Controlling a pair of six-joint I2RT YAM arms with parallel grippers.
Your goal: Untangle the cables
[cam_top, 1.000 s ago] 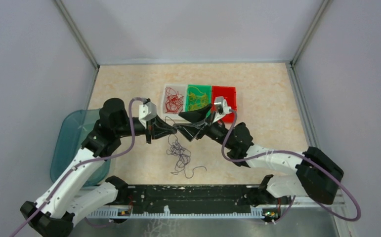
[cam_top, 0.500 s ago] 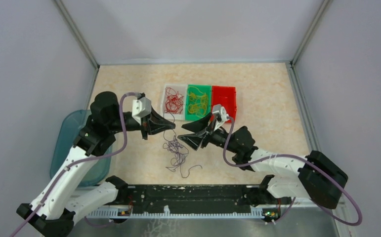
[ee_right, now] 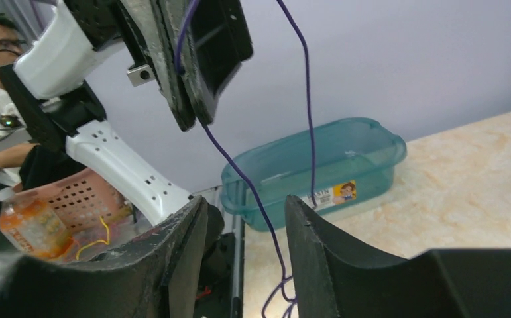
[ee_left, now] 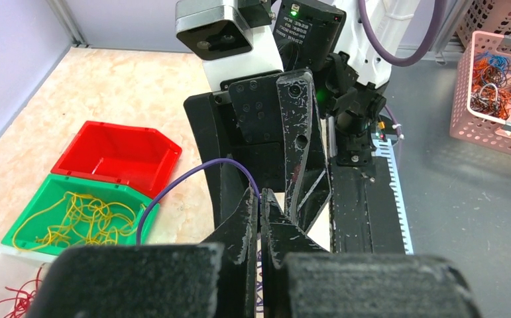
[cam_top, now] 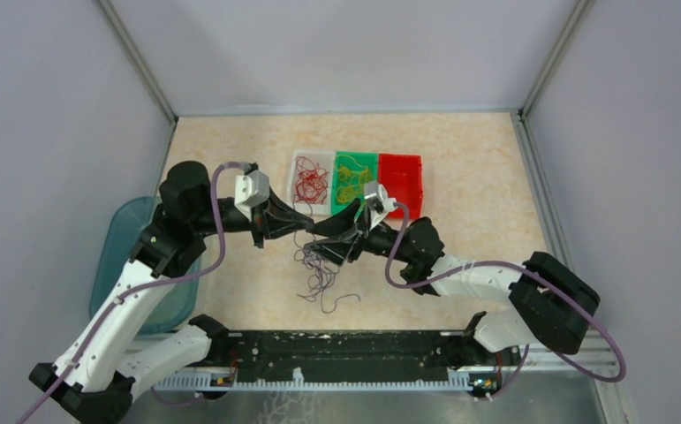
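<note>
A tangle of thin dark purple cables (cam_top: 321, 278) hangs down to the table in the middle. My left gripper (cam_top: 308, 223) is shut on one purple strand (ee_left: 193, 173), which loops out from its tips (ee_left: 260, 199). My right gripper (cam_top: 321, 238) faces it closely, with its jaws open. In the right wrist view a purple strand (ee_right: 259, 199) runs down between the right fingers (ee_right: 309, 245) without being pinched. Red cables (cam_top: 310, 181) lie in the white bin and yellow cables (cam_top: 352, 181) in the green bin (ee_left: 27, 228).
A red bin (cam_top: 403, 177) stands to the right of the green one. A teal plastic tub (cam_top: 129, 256) sits at the table's left edge. A pink basket (ee_left: 498, 86) with coloured bands stands off the table near the arm bases.
My right gripper has moved a little toward the arm bases and its jaws have narrowed. The left gripper rose a little, lifting the purple tangle.
</note>
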